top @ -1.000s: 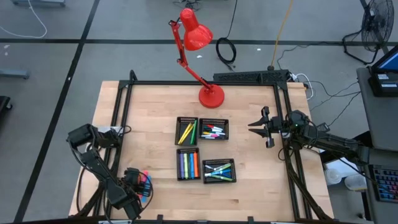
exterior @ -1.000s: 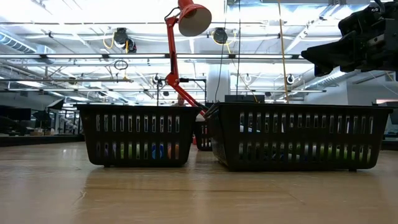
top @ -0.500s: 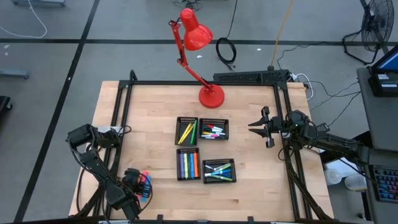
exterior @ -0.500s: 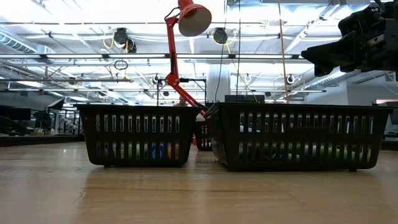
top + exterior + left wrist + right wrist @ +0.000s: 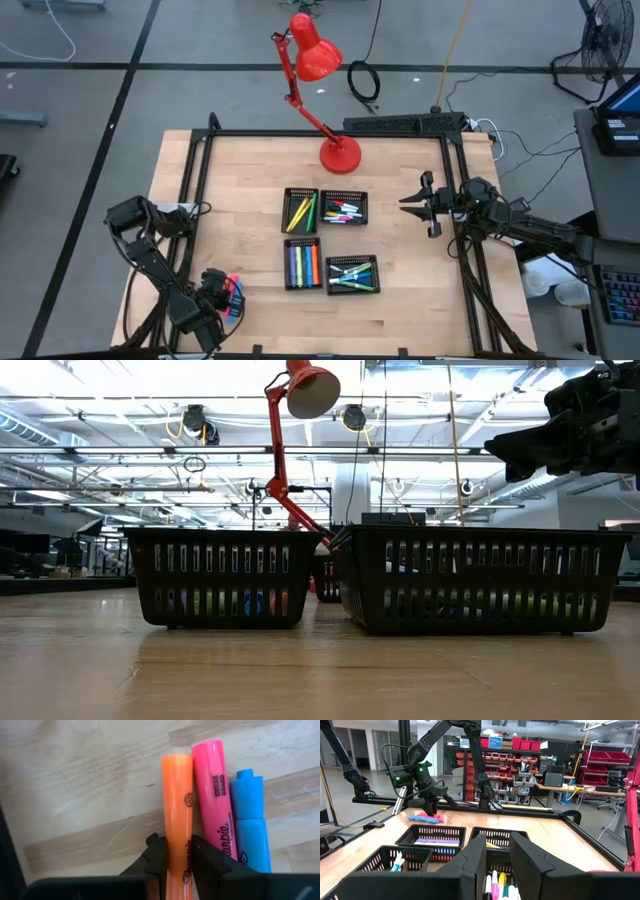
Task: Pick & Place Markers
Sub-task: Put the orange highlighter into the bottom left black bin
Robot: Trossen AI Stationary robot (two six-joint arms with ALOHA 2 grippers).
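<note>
bright even overhead light, sharp

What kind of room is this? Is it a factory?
Probably a robot lab or workshop. Red parts bins fill the shelves behind, workbenches stand around, and two robot arms work at a wooden table.

Three markers side by side on table, left claw around outermost

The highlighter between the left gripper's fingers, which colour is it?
Orange highlighter, held by the left gripper; clearest in the left wrist view.
</note>
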